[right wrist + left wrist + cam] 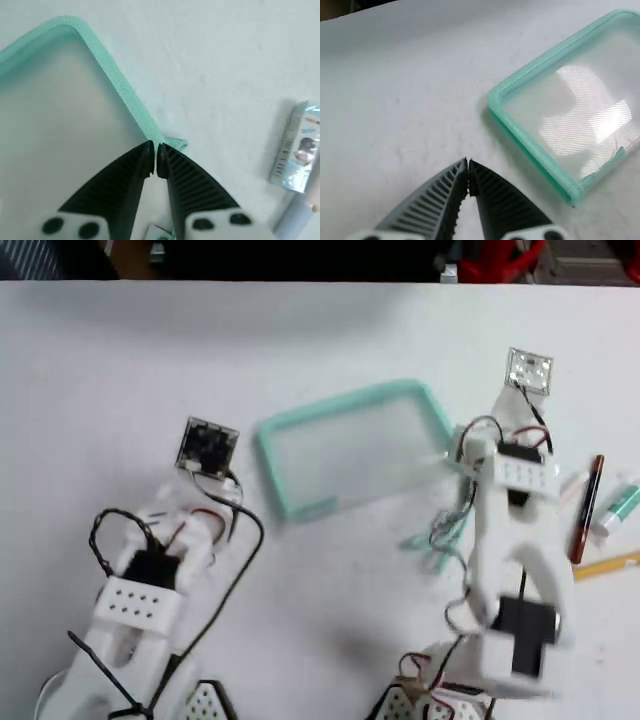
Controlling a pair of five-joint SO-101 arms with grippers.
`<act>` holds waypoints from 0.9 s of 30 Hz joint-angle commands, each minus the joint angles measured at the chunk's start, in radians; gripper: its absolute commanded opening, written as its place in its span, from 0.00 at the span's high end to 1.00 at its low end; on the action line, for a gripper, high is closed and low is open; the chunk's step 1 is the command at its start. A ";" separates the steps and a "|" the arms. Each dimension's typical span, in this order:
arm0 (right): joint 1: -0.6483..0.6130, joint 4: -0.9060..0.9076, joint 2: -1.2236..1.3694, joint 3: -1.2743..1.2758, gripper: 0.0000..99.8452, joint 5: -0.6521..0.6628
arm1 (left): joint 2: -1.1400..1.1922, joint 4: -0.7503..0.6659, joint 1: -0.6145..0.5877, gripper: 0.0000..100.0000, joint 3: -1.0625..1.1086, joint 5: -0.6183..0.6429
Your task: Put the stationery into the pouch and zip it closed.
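The clear pouch (350, 445) with a teal zip edge lies flat mid-table. My right gripper (154, 155) is shut, its tips against the pouch's teal edge (117, 82) next to a small teal tab (177, 144); whether it pinches the tab is unclear. My left gripper (468, 172) is shut with nothing in it, low over bare table a short way from the pouch's corner (570, 115). The stationery lies to the right of the pouch: a brown pen (586, 508), a teal-and-white stick (617, 505) and a yellow pencil (606, 565). A small printed box (296, 149) lies beside the right gripper.
The white table (120, 360) reaches to a dark far edge at the back. Both arms' bases and cables (240, 560) crowd the near side. A teal strap lies by the right arm.
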 commanded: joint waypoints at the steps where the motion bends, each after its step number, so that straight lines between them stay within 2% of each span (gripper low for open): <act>1: 0.019 0.001 0.110 -0.152 0.98 -0.008 | -0.019 -0.018 0.010 0.97 -0.005 -0.011; 9: 0.008 0.028 0.300 -0.302 0.98 0.000 | -0.018 -0.023 0.010 0.97 -0.005 -0.011; 13: -0.024 0.202 0.302 -0.373 0.98 0.000 | -0.021 -0.021 0.010 0.97 -0.005 -0.011; 17: -0.136 0.357 0.294 -0.404 0.98 0.006 | -0.022 -0.025 0.010 0.97 -0.005 -0.011; 22: -0.326 0.490 0.294 -0.400 0.98 0.189 | -0.022 -0.025 0.010 0.97 -0.005 -0.011; 25: -0.377 0.555 0.268 -0.396 0.98 0.236 | -0.022 -0.025 0.010 0.97 -0.005 -0.011; 27: -0.414 0.615 0.222 -0.374 0.98 0.324 | -0.022 -0.025 0.010 0.97 -0.005 -0.012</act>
